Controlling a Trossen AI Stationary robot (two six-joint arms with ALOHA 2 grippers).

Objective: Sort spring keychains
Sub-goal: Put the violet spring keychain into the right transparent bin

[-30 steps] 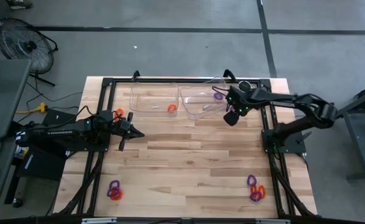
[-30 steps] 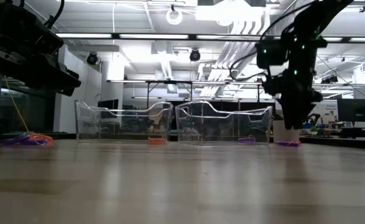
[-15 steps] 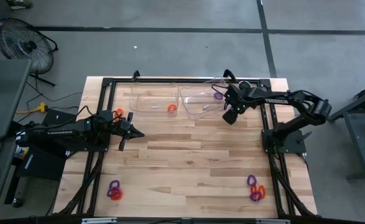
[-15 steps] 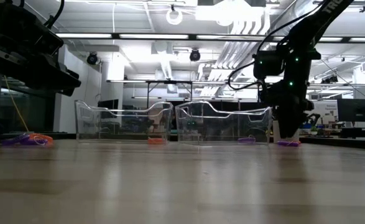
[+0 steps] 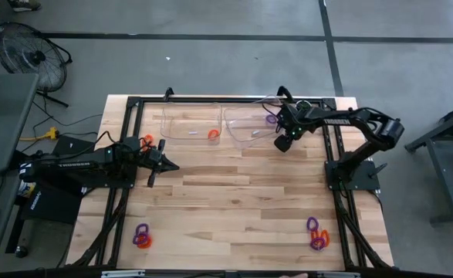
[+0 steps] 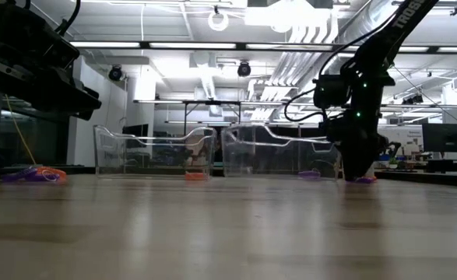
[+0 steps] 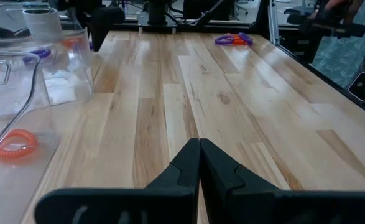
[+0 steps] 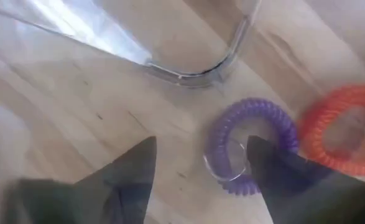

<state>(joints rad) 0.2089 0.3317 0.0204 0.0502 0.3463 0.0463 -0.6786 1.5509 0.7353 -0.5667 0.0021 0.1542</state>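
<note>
Purple spring keychain beside the right clear bin, an orange one touching it; right gripper spread open over it, gripping nothing. Bins hold one ring each; clusters remain unsorted. Left gripper closed, empty, well apart.

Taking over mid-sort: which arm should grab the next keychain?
Right. Its open hand hangs by the clear plastic bin, one finger outside a purple coiled plastic keychain, the other over its middle; the left hand is shut over bare wood.
</note>
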